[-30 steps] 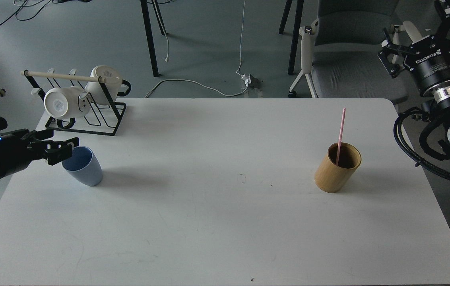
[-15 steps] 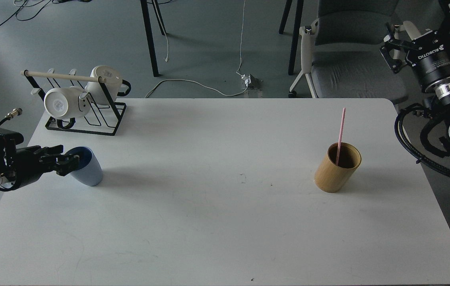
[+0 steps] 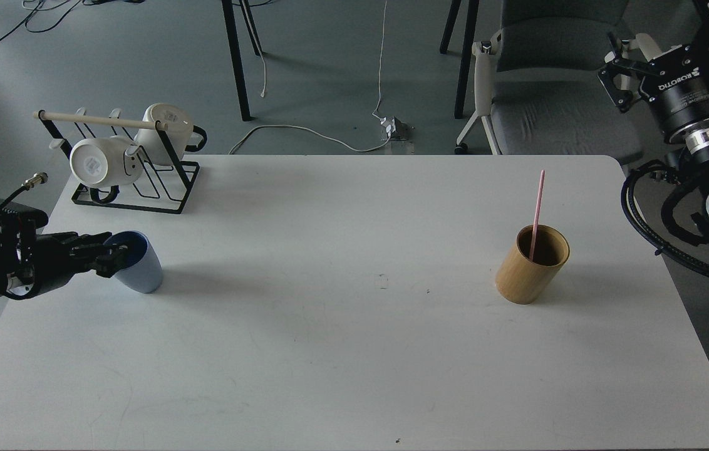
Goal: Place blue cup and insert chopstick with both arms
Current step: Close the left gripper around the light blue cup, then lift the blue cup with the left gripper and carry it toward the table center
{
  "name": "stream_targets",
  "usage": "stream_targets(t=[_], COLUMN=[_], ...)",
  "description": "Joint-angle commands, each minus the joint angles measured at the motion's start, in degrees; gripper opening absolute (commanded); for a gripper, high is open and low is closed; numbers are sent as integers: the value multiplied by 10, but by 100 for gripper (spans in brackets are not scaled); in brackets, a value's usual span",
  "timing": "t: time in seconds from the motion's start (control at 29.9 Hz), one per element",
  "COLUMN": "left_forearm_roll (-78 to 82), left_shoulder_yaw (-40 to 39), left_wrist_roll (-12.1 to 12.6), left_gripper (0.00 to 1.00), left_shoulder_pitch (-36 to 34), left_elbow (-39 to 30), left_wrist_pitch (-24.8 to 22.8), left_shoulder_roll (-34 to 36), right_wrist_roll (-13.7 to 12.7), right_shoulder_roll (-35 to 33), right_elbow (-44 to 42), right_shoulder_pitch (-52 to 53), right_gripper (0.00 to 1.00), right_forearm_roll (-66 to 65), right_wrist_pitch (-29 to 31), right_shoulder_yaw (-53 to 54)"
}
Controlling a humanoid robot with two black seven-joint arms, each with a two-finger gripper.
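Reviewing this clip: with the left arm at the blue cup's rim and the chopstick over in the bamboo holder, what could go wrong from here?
1. The left gripper meets the blue cup only at its rim, and the cup looks tilted; it could tip or slip out.
2. The pink chopstick is thin and leans in the bamboo holder; a slightly off grasp by the right gripper might miss it or knock the holder over.

**One brand word, seen upside down**

The black cylindrical wrist body of the right arm carries white lettering, inverted in the head view, that appears to read "ROBOTIQ". The round labels on the white mugs' bases are too small to read.
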Motion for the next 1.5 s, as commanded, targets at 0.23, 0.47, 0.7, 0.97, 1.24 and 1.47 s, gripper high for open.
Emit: stream_targets(t=[0.23, 0.47, 0.7, 0.97, 1.24, 1.47], left_forearm_roll=[-5, -1, -1, 0, 67, 174], left_shoulder_yaw=[13, 17, 42, 40, 45, 54], left_wrist_roll=[-6, -6, -18, -13, 52, 57], left_gripper=[5, 0, 0, 0, 0, 0], left_shoulder_pitch=[-20, -39, -95, -155, -245, -250], left_elbow=[28, 21, -39, -240, -303, -302], left_wrist_pitch=[-2, -7, -35, -162, -235, -235], left_shoulder_roll=[-17, -18, 3, 84, -25, -188], right_wrist_roll=[1, 1, 1, 1, -4, -7], right_shoulder_roll=[-9, -9, -14, -21, -32, -45], right_elbow=[-5, -7, -3, -1, 1, -7], right_shoulder_pitch=[-3, -2, 0, 1, 23, 102], right_gripper=[100, 100, 100, 100, 100, 100], right_forearm_roll=[0, -1, -1, 0, -1, -6], right_wrist_pitch=[0, 0, -3, -6, -26, -86], right_shoulder_yaw=[0, 1, 17, 22, 20, -12])
